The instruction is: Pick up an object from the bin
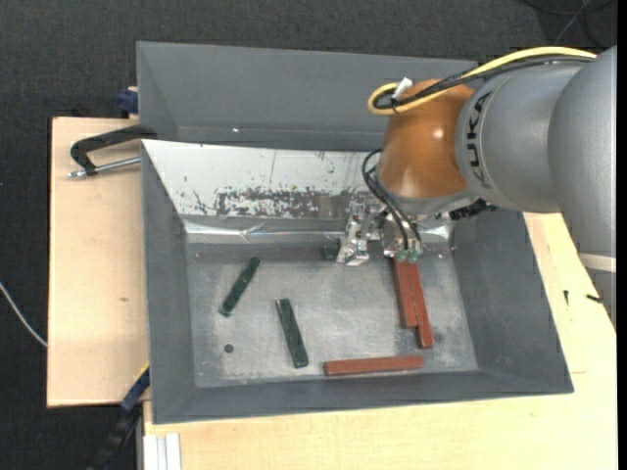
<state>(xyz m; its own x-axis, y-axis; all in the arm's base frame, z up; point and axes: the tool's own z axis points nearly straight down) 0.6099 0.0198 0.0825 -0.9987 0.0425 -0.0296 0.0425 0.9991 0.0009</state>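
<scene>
My gripper [378,247] hangs low near the bin's back wall, right of centre. Its two metal fingers [353,245] stand apart, open, and I see nothing between them. A red-brown bar [414,306] lies lengthwise on the floor, its top end just under the right fingertip. A small dark piece [328,254] sits by the back wall just left of the left finger. A second red-brown bar [374,365] lies crosswise along the front wall.
Two dark green bars lie on the left half of the floor, one [291,333] near the middle and one [239,285] tilted further left. A tiny dark dot [228,350] sits near the front left corner.
</scene>
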